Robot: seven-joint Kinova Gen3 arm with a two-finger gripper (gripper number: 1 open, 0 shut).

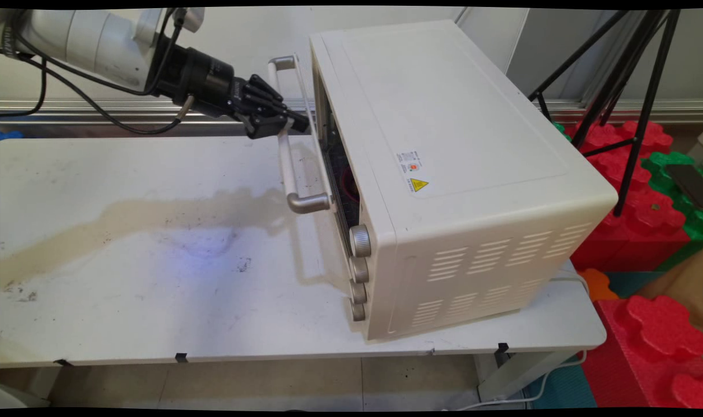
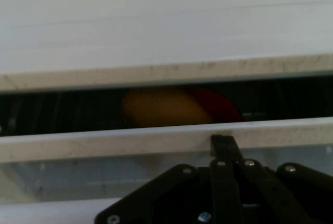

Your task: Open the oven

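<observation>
1. The cream, glass-paned door (image 1: 323, 174) of the boxy cream metal toaster oven (image 1: 456, 145) stands slightly ajar. A narrow dark slit runs between it and the oven body. The oven sits on the right half of the white table (image 1: 125, 289) with its front facing the picture's left.
2. In the hand view the door's pale edge (image 2: 130, 143) crosses the frame as a band. Through the slit above it, a blurred yellow-and-red shape (image 2: 171, 107) shows inside the oven; I cannot tell what it is.
3. The long white bar handle (image 1: 286, 162) runs along the door's free edge, so its long axis lies crosswise to the gripper's reach.
4. The black two-finger gripper (image 1: 298, 121) comes in level from the upper left. Its tip crosses the handle's upper part and meets the door edge. The door lies straight ahead of it, touching or nearly so.
5. The gripper's fingers are drawn together into a single tip (image 2: 223, 143). Nothing is visible clasped between them.
6. Four round silver knobs (image 1: 358, 272) line the oven's front panel beside the door, well clear of the gripper.
</observation>
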